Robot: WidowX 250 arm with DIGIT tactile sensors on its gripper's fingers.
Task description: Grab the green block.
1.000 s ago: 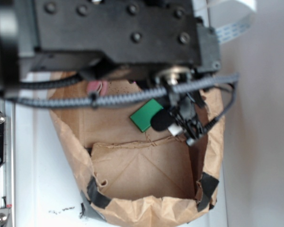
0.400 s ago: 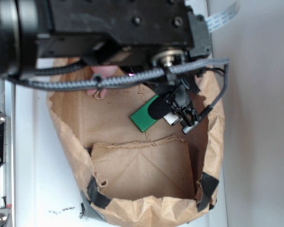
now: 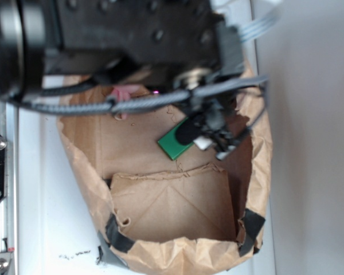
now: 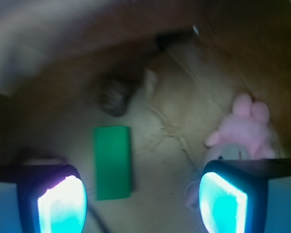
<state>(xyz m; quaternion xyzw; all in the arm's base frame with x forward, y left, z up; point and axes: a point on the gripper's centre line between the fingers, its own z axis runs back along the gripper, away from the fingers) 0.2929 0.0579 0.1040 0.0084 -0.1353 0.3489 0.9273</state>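
Gripper [image 4: 143,204]: fingers [image 4: 62,200] spread wide, holding nothing, inside the bag [image 3: 86,166].
Block [image 4: 113,161]: flat on the bag floor, between the 2 fingers but nearer the left one in the wrist view, untouched.
Bunny [image 4: 245,128]: right of the block, apart.
Brown lump [image 4: 114,97]: just beyond the block.

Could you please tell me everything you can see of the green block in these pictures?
The green block is a flat, bright green rectangular slab with smooth, plain faces and no markings. It lies flat on the brown paper floor of the bag, untouched. In the wrist view it sits lengthwise between the open gripper fingers, nearer the left-hand one, with a dark brown lump just beyond its far end. From the exterior view the arm covers its upper right part.
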